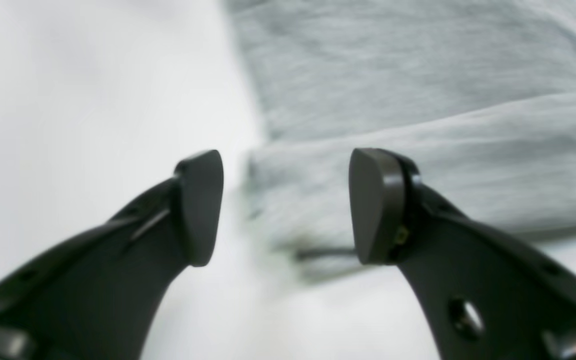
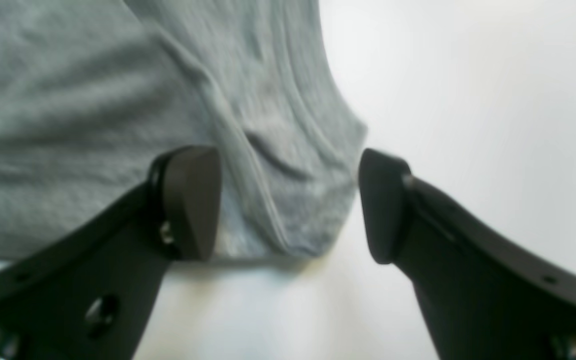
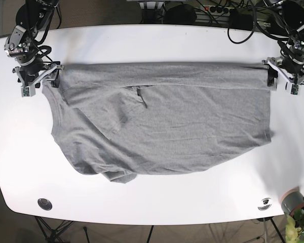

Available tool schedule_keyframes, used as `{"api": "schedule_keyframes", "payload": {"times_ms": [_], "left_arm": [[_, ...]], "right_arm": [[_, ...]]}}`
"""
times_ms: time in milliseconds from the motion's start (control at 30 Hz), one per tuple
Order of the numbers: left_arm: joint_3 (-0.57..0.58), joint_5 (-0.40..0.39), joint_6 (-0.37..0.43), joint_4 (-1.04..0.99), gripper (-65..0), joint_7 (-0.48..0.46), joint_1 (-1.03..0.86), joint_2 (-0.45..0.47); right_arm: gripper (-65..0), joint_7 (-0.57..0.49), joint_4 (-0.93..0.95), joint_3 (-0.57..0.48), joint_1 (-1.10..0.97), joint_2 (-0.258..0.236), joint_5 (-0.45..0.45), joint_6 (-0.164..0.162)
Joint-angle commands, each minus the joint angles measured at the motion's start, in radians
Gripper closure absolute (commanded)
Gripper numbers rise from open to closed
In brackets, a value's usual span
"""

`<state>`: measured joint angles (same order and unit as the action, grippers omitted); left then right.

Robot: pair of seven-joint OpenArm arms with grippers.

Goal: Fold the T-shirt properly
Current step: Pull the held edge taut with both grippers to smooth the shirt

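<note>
Fabric of the grey T-shirt (image 1: 418, 100) is being framed by the left gripper (image 1: 286, 206) in the left wrist view, its jaws spread wide around a folded corner with nothing clamped. In the right wrist view, the right gripper (image 2: 288, 202) is likewise being held wide apart over a rumpled corner. From the base view, the shirt is being shown spread on the white table (image 3: 152, 45), top edge folded over; only one layer might be pinched, so the fold could be undone.
</note>
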<state>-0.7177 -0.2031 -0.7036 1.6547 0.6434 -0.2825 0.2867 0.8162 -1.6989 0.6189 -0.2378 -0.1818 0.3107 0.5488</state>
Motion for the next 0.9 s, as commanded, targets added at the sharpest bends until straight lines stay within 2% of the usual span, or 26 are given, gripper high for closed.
{"api": "schedule_keyframes", "payload": {"times_ms": [0, 267, 467, 733, 867], "left_arm": [[-0.021, -0.019, 0.005, 0.011, -42.2, -0.020, 0.009, 0.018], [-0.030, -0.022, 0.005, -0.061, -45.6, -0.029, 0.009, 0.012], [-0.026, -0.019, 0.005, -0.149, -45.3, -0.150, -0.013, 0.006], [0.019, -0.019, 0.005, -0.242, -45.1, -0.199, -0.022, 0.007], [0.020, -0.019, 0.005, -0.271, -44.4, -0.201, -0.021, 0.007]], "right_arm": [[-42.2, -0.030, 0.018, 0.005, -0.004, -0.018, 0.012, 0.000], [-41.7, -0.048, 0.132, 0.005, 0.012, -0.026, 0.011, 0.006], [-40.1, -0.057, 0.152, 0.002, 0.013, -0.025, 0.011, 0.007], [-17.0, -0.057, 0.150, 0.002, 0.018, -0.022, 0.011, 0.007], [-9.8, -0.057, 0.148, 0.002, 0.018, -0.022, 0.011, 0.007]]}}
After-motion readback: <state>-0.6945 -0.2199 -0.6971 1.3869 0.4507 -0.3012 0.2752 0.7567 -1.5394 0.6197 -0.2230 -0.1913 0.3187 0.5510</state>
